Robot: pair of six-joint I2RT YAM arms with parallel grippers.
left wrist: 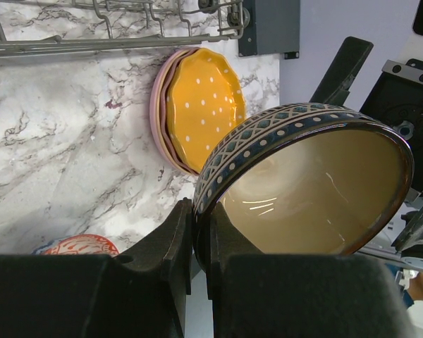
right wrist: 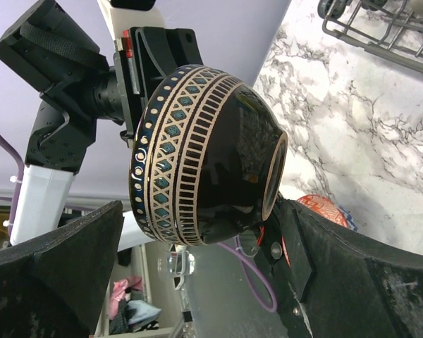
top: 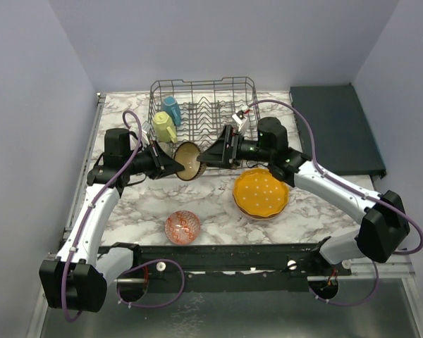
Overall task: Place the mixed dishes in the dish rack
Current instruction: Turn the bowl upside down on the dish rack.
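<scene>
Left claw (left wrist: 201,243) pinches the rim of the dark brown bowl (left wrist: 317,190), a thin edge grip only. Bowl hangs on its side in the air between both arms, just in front of the dish rack (top: 204,105). Right claw (right wrist: 197,236) is spread wide, one finger each side of the bowl body; contact unclear. Glazed ceramic, so likely stiff, hefty, slick and chippable. Best holds: rim or foot ring. Marble-look surface (top: 218,211) is hard. Rack tines right of the yellow-green mug (top: 164,127) look free.

The dark brown bowl (right wrist: 218,141) has a cream-and-teal lattice band, the orange plate (top: 261,191) white dots.
</scene>
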